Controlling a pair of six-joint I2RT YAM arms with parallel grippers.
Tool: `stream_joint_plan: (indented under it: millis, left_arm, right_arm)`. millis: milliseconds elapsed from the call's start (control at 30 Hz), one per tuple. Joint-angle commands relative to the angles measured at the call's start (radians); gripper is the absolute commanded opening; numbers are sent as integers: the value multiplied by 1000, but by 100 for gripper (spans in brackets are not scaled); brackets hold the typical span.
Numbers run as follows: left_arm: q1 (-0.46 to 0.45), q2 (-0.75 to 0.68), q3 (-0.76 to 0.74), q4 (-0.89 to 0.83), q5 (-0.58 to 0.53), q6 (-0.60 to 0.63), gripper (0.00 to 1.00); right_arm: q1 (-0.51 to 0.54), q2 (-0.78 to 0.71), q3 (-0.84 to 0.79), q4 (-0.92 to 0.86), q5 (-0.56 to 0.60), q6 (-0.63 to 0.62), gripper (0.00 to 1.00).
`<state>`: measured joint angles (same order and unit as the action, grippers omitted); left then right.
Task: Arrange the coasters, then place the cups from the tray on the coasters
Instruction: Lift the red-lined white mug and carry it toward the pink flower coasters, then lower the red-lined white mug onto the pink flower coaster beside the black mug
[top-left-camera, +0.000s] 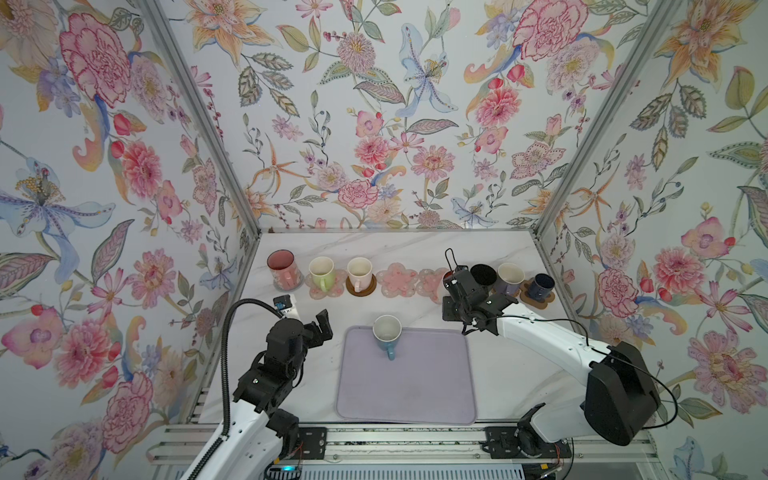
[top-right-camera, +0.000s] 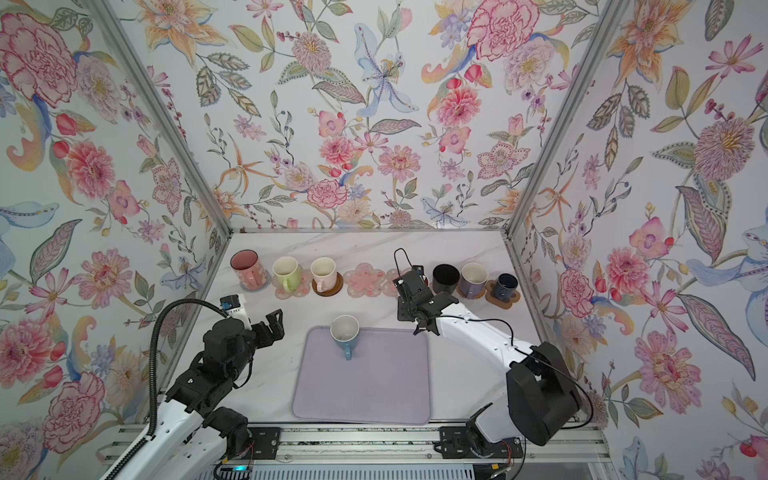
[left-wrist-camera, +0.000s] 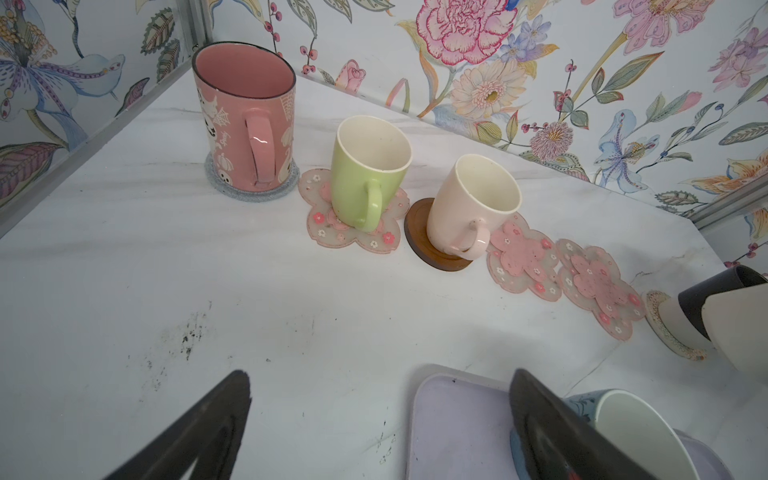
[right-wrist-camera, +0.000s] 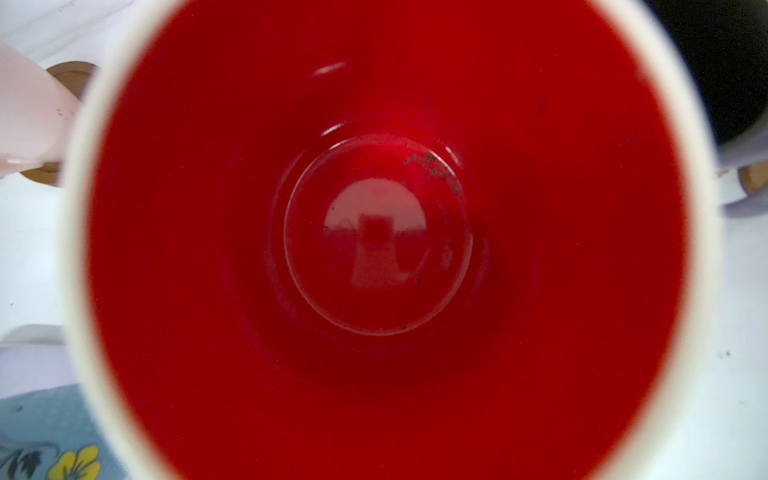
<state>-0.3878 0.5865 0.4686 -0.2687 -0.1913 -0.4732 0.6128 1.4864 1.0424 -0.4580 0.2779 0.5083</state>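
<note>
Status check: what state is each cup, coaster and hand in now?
Left hand: open, empty.
Right hand: shut on white cup.
White cup: held, empty.
Blue cup: upright on tray.
Pink cup: on grey coaster.
Green cup: on flower coaster.
Cream cup: on brown coaster.
Black cup: upright in row.
Purple cup: upright in row.
Navy cup: on paw coaster.
Two free flower coasters: bare.

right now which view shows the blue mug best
The top views: the blue mug stands whole and upright at the tray's far edge, handle toward the robot. The left wrist view cuts it off behind the left gripper's finger; the right wrist view catches only a blurred blue corner.
</note>
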Motion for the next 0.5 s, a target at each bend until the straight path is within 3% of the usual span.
stream_joint_plan:
  millis: [0, 467]
  left_arm:
    - [4, -13, -14, -16, -9, -16, 99]
    - [4, -38, -24, -33, -4, -28, 99]
  right_arm:
    - [-28, 55, 79, 95, -29, -69, 0]
    - [-114, 294, 232, 133, -93, -115, 0]
